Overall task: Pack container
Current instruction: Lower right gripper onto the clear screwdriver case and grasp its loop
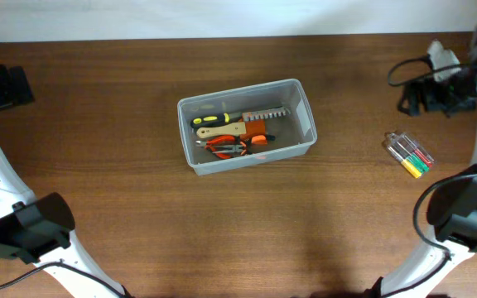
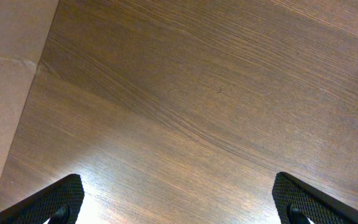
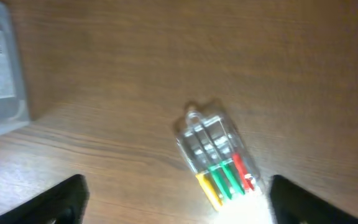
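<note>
Right arm [image 1: 460,217] looms closest overhead. One bit case [image 1: 409,155] lies near it, long axis diagonal, well apart from the one container [image 1: 309,120] at the middle of the table [image 1: 139,207], which holds several tools [image 1: 234,134]. The left arm [image 1: 31,228] is much farther off. Left wrist: the left gripper [image 2: 179,208] is spread over bare wood. Right wrist: the right gripper [image 3: 179,205] is likewise spread, with the case just ahead and the container's corner at far left.

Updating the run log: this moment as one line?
container: holds tools | bit case: on table, outside | left gripper: open, empty | right gripper: open, facing bit case
</note>
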Robot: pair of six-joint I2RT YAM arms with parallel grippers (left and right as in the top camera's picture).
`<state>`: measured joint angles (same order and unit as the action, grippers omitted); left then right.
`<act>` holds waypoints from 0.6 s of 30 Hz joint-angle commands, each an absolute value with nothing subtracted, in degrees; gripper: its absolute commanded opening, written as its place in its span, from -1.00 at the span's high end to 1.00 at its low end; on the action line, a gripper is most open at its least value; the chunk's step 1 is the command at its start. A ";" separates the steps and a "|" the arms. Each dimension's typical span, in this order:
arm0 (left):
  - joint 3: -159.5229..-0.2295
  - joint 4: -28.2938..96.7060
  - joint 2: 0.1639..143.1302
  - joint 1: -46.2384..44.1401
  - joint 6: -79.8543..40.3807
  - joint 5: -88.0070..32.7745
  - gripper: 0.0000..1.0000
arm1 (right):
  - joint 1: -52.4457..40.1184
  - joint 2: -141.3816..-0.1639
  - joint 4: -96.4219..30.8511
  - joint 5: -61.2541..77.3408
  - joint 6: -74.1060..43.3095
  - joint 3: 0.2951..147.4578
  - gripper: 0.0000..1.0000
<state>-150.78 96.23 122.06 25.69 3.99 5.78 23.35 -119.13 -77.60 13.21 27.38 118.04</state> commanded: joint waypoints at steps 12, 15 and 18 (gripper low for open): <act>-150.89 96.09 122.63 25.96 3.44 5.34 -0.98 | 21.32 -119.66 -65.89 -3.97 43.86 96.88 -0.95; -150.89 96.09 122.63 25.96 3.42 5.34 -0.98 | 21.04 -119.66 -63.29 -8.03 44.80 94.80 -0.99; -150.89 96.09 122.63 25.96 3.44 5.34 -0.98 | 21.08 -119.66 -61.54 -9.32 46.65 93.25 -0.99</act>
